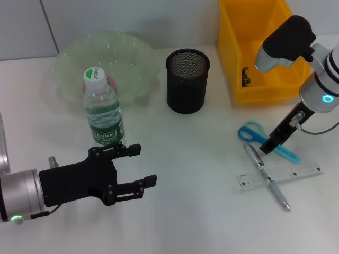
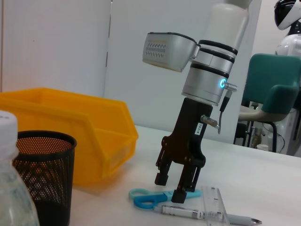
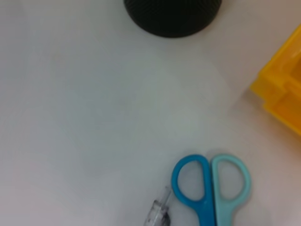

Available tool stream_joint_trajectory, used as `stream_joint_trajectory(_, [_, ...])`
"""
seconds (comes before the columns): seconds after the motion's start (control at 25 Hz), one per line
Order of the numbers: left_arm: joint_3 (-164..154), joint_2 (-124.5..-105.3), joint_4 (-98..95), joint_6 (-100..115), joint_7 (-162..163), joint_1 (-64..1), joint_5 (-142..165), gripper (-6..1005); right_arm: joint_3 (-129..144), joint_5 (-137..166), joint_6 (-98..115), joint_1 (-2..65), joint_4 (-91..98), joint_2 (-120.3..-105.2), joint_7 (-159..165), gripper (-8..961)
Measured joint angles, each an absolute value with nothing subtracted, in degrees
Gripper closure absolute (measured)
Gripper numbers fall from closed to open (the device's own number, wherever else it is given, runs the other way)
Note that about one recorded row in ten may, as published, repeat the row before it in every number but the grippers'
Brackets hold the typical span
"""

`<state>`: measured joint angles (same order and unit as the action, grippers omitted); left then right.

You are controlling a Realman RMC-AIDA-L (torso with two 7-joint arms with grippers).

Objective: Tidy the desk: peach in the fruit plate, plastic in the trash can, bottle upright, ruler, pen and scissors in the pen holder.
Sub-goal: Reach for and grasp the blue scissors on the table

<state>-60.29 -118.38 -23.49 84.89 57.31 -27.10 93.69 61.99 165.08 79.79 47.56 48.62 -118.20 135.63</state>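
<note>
Nearest your head camera is the left gripper (image 1: 139, 165), its black jaws spread open and holding nothing, hovering low over the counter (image 1: 185, 201) just in front of the bottle (image 1: 102, 108). That bottle stands upright, with a white cap bearing green script and a green label that seems to read "Cestbon", though the letters are too small to be sure. Behind it you have the pale green fruit plate (image 1: 130, 55); something pink shows past the cap, which I cannot identify. The black mesh pen holder (image 1: 187, 80) sits to the right of the plate, and the yellow bin (image 1: 249, 58) stands further right. Your right gripper (image 2: 171, 187) hangs with its jaws parted directly above the blue scissors (image 1: 265, 139), gripping nothing. The pen (image 1: 265, 174) lies across the clear ruler (image 1: 296, 173), both just beside the scissors.
</note>
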Motion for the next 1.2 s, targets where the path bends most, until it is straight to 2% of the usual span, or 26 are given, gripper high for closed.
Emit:
stream_joint_trajectory(0.36, [-60.29,-118.38,-23.52,84.89,57.30,-27.15,93.69,206,62.05,165.02,79.10,47.37,48.16,-118.47,135.61,286])
stream_joint_trajectory(0.6, [-60.29,-118.38,-23.43,84.89,57.30,-27.16,93.69,206,62.05,165.02,79.10,47.31,48.16,-118.66,135.61,468])
stream_joint_trajectory(0.84, [-60.29,-118.38,-23.37,84.89,57.30,-27.16,93.69,206,62.04,165.03,79.09,47.13,48.13,-118.75,135.61,550])
stream_joint_trajectory(1.2, [-60.29,-118.39,-23.38,84.89,57.30,-27.16,93.69,206,62.05,165.00,78.86,46.94,48.08,-118.72,135.61,572])
